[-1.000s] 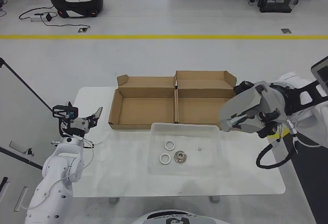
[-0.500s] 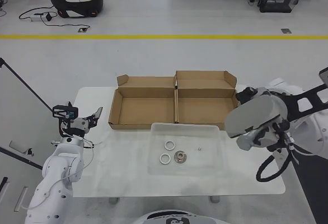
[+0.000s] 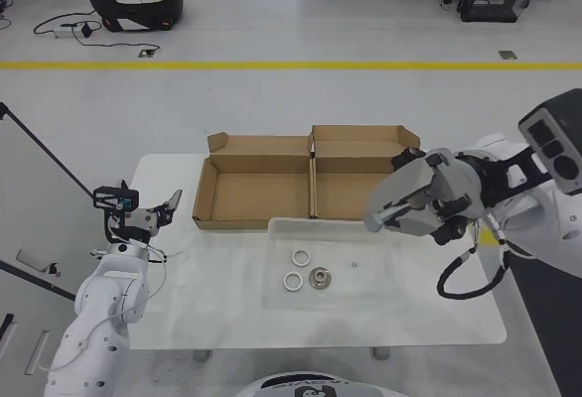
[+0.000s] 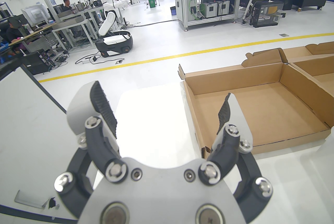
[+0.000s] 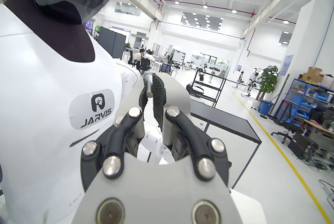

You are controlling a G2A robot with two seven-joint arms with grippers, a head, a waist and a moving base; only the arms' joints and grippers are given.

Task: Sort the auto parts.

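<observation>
**Top view.** You have a white worktop [image 3: 172, 298] with two open cardboard boxes side by side at its far edge. The left cardboard box [image 3: 256, 196] and the right cardboard box [image 3: 356, 194] touch along a shared wall. Just in front of them sits a clear tray [image 3: 370, 298].

In the tray:
- a white ring [image 3: 299, 257]
- a second white ring [image 3: 291, 282] just beside the first
- a round metal part [image 3: 320, 277] next to both rings
- a small piece [image 3: 356, 264] lying apart from the rest, too small to identify, possibly a nut

The right pincer [image 3: 372, 220] hangs above the tray's far right corner, near the front wall of the right cardboard box. The left pincer [image 3: 167, 205] sits over the worktop's left edge, well apart from the tray.

**Left wrist view.** The left pincer [image 4: 164, 110] has its fingers spread wide apart, with nothing between the ribbed pads. Beyond it you see bare worktop [image 4: 146, 115]. You also see the left cardboard box [image 4: 261, 105] with its flaps up and its brown floor in plain sight. The right cardboard box [image 4: 318, 63] lies past it.

**Right wrist view.** The right pincer [image 5: 150, 94] is clamped on a threaded bolt [image 5: 148, 85]. The bolt lies lengthwise between the two ribbed pads, close to their tips, with its thread visible along the gap. The task's other parts are in the clear tray, and this bolt is held off the worktop.
</observation>
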